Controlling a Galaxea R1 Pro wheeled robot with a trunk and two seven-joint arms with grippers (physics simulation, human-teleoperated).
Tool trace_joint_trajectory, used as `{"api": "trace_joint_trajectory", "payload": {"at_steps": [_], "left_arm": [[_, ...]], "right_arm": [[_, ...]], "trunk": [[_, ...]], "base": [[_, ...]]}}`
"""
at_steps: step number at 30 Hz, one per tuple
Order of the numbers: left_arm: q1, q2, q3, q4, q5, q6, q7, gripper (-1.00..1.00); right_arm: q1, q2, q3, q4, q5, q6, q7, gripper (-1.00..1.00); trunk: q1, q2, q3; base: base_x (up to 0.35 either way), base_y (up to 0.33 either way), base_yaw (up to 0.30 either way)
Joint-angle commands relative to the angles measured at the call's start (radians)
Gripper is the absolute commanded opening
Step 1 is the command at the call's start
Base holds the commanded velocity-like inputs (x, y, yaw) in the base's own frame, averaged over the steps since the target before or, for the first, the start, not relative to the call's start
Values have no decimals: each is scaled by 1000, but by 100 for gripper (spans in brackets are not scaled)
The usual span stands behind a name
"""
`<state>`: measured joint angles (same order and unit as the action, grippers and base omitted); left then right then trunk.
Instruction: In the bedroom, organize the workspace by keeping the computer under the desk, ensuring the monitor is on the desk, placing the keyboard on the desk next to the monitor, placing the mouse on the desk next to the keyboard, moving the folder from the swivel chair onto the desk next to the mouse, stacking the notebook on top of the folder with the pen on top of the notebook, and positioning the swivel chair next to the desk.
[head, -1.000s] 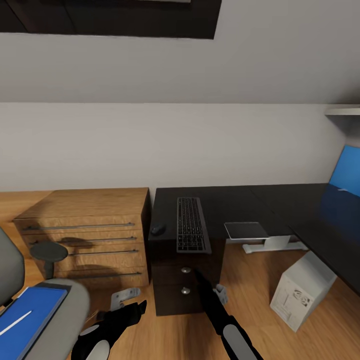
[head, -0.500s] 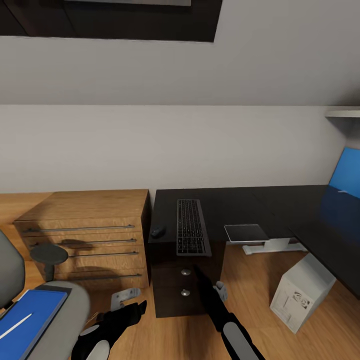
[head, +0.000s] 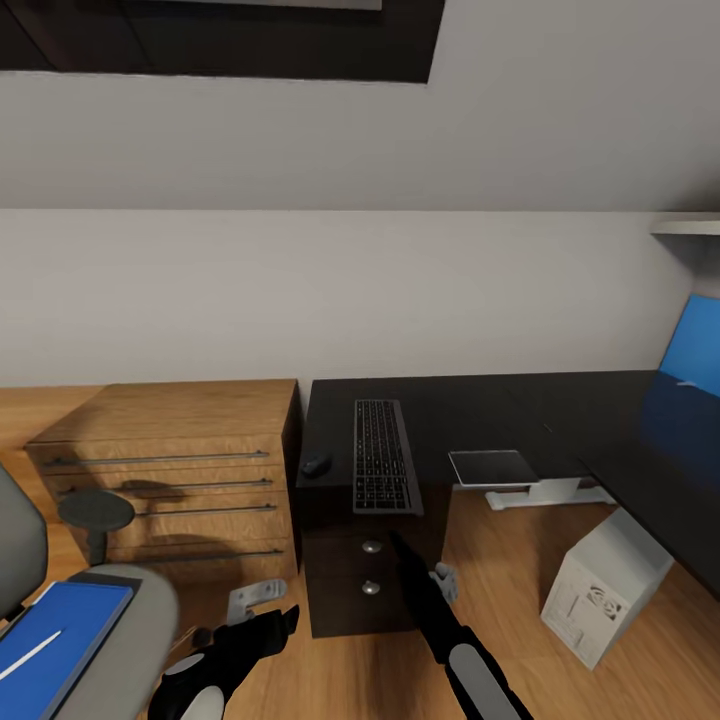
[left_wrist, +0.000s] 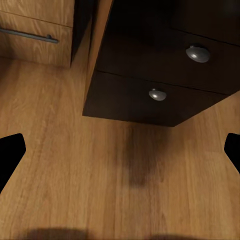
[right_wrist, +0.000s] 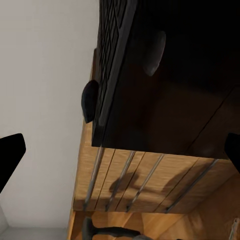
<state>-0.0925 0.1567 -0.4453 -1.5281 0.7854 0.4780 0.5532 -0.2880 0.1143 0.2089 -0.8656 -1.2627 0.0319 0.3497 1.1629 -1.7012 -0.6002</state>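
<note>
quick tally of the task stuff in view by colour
blue: 2, folder, monitor
black or dark: 3, desk, keyboard, mouse
grey: 3, computer, notebook, swivel chair
white: 1, pen
total: 9

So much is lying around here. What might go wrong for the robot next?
1. The keyboard juts slightly past the desk front edge; the right gripper hovers just below and might knock it off.
2. The pen lies loose on the folder on the swivel chair; lifting the folder could let it roll off.
</note>
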Motion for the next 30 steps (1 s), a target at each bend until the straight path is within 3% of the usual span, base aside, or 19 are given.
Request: {"api": "trace_joint_trajectory", "payload": {"at_steps": [1,3,4,5,30], "left_arm": [[-1,1,-3,-2,9,0,10,100],[-1,5,-3,-2,9,-1,10,100],[-1,30,-6,-3,10,0,7,100],[-1,32,-6,-3,10,0,7,100],[-1,35,-7,-3,11,0,7,100]], "right_arm": [[-1,-11,-1,2,-14,5,1,100],[-1,-15,-2,2,-15,6,0,100],[-1,-19,-2,2,-16,6,0,100],[-1,-19,-2,2,-17,6,0,100],[-1,-20,-3,2,-17,5,2,100]], "trunk": [[0,-1,-1],[0,-1,-1],[0,-1,-1],[0,-1,-1],[0,-1,-1]], "base": [[5,0,0],[82,0,0],[100,0,0],[64,0,0],[106,0,0]]}}
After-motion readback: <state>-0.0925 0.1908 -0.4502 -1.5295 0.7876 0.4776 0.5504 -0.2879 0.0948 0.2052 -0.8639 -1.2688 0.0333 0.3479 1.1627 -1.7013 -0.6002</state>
